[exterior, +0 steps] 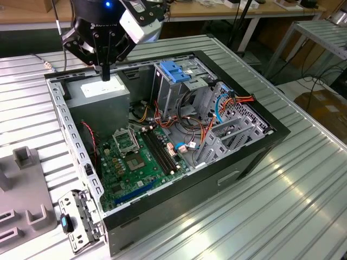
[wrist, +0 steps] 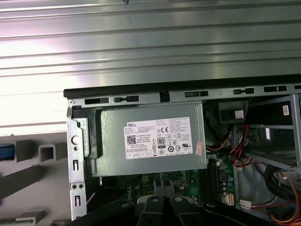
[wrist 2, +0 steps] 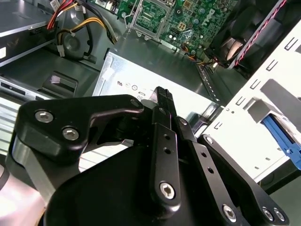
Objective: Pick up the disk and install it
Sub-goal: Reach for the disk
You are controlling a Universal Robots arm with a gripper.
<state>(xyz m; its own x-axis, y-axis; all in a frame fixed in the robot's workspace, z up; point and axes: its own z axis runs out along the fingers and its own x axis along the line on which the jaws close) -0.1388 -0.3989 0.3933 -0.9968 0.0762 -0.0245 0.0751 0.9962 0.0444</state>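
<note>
My jaws, upper left of exterior view, closed & empty, above PSU (exterior: pixel 100 93). Pick step, I'd say: open early, stay square, avoid case rim (exterior: pixel 69 122).

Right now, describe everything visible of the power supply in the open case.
The power supply is a grey sheet-metal box with a white printed label on its upward face. It lies flat in a corner of the open computer case, beside the green motherboard. Coloured wires leave one end. The gripper hangs over its label, shut; contact cannot be judged.
</note>
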